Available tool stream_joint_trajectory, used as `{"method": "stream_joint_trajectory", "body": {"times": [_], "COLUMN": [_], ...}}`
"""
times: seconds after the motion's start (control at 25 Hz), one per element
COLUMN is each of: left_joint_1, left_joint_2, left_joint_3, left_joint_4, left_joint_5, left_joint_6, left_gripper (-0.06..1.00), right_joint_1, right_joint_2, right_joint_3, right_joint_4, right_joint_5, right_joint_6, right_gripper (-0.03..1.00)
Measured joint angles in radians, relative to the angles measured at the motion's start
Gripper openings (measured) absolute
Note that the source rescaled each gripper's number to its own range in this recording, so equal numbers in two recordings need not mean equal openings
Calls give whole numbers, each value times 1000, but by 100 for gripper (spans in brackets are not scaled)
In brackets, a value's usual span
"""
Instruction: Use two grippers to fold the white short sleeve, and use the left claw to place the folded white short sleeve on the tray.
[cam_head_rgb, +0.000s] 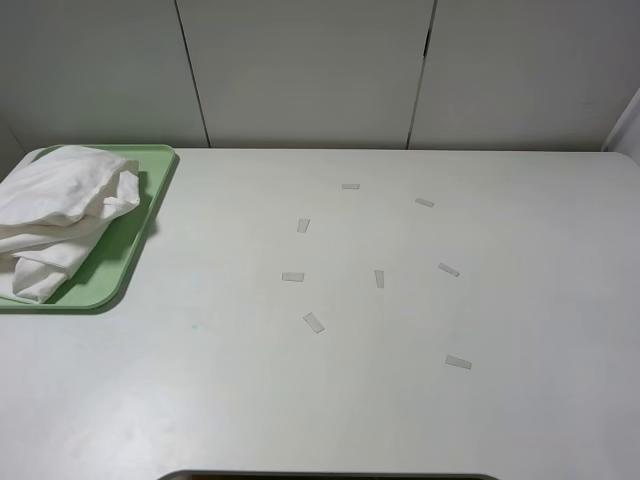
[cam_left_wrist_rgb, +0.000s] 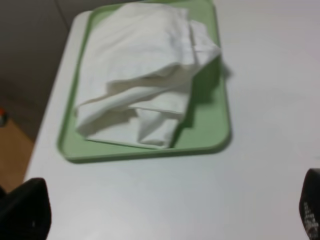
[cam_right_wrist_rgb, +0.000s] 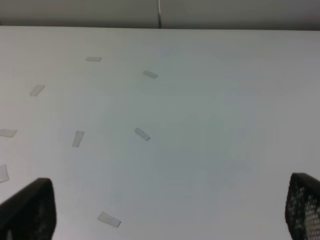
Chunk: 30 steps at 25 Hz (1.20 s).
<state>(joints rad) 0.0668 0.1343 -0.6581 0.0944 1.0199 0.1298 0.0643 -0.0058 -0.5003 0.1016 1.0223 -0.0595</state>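
The white short sleeve (cam_head_rgb: 58, 215) lies folded in a loose bundle on the pale green tray (cam_head_rgb: 140, 235) at the table's far left; the left wrist view shows shirt (cam_left_wrist_rgb: 142, 75) and tray (cam_left_wrist_rgb: 210, 135) from close by. My left gripper (cam_left_wrist_rgb: 170, 212) hangs open over bare table short of the tray, its fingertips (cam_left_wrist_rgb: 25, 210) wide apart with nothing between them. My right gripper (cam_right_wrist_rgb: 165, 210) is open too, empty, above the table's right part. Neither arm shows in the exterior high view.
Several small white tape strips (cam_head_rgb: 314, 322) are scattered over the middle and right of the white table (cam_head_rgb: 500, 420). Grey wall panels stand behind the table. The tray reaches the table's left edge.
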Motion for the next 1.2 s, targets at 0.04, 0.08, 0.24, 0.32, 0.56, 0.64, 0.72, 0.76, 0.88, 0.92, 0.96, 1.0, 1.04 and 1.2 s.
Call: {"method": "stream_joint_trajectory", "body": {"times": [0.04,0.08,0.24,0.32,0.56,0.64,0.72,0.76,0.88,0.92,0.96,1.0,1.04,1.2], "left_joint_1": [0,0,-2,-21,-47,-49,-50,-50,-50,-50,-50,-50,-50,-50], "left_joint_2": [-62,-84,-135,-140,-140,-140,-140,-140,-140,-140,-140,-140,-140,-140], "left_joint_3": [45,62,110,152,182,182,182,182,182,182,182,182,182,182], "left_joint_4": [-35,-58,-107,-145,-165,-166,-165,-165,-165,-165,-163,-163,-162,-148], "left_joint_5": [6,7,9,10,33,33,33,33,33,33,33,33,33,33], "left_joint_6": [-2,-3,-8,-51,-85,-85,-86,-86,-86,-86,-86,-86,-86,-86], "left_gripper": [100,100,100,100,100,100,100,100,100,100,100,100,100,100], "right_joint_1": [0,0,0,0,0,0,0,0,0,0,0,0,0,0], "right_joint_2": [0,0,0,0,0,0,0,0,0,0,0,0,0,0], "right_joint_3": [0,0,0,0,0,0,0,0,0,0,0,0,0,0], "right_joint_4": [0,0,0,0,0,0,0,0,0,0,0,0,0,0], "right_joint_5": [0,0,0,0,0,0,0,0,0,0,0,0,0,0], "right_joint_6": [0,0,0,0,0,0,0,0,0,0,0,0,0,0], "right_gripper": [100,100,100,100,100,100,100,100,100,100,100,100,100,100]}}
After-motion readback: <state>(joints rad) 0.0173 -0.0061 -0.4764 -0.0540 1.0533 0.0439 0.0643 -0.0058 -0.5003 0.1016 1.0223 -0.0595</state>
